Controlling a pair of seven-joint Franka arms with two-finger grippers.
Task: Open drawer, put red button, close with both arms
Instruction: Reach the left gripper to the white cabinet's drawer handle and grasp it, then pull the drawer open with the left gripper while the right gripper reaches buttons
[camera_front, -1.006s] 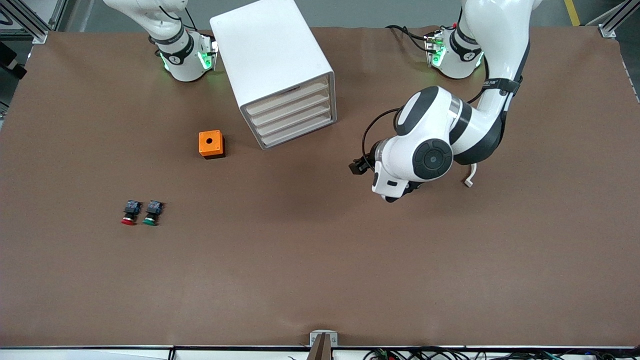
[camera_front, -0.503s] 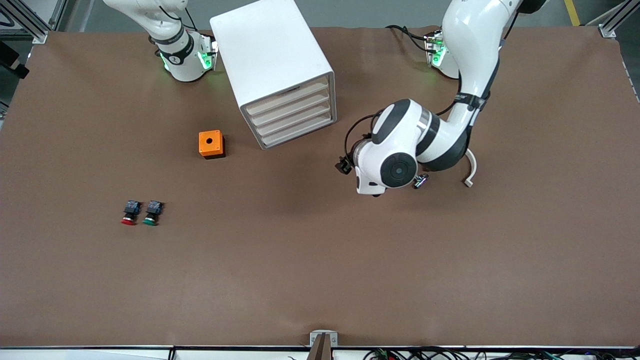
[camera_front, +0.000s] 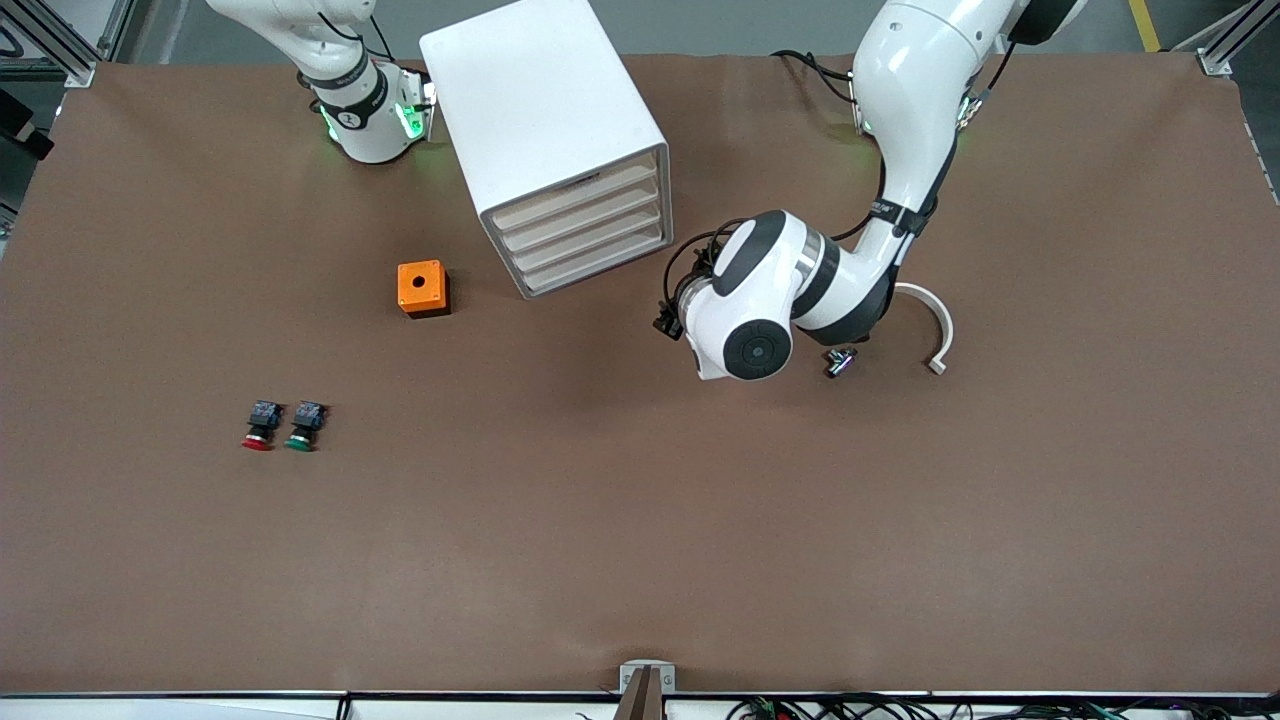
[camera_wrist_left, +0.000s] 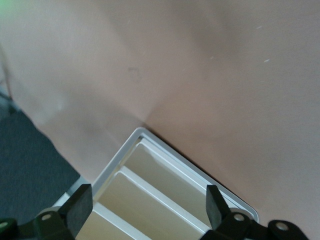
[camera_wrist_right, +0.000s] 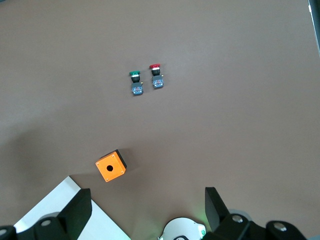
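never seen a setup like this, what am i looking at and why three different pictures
Two white robot arms stand at a brown table. One picture looks down from a high camera facing them; the other two come from cameras on the arms' wrists.

The left gripper, fingers open and holding nothing, hangs in front of a white cabinet whose four drawers are all shut. The right gripper, also open and empty, waits high over the table.

On the table lie an orange box, a red button beside a green button, plus a white curved piece and a small metal part.
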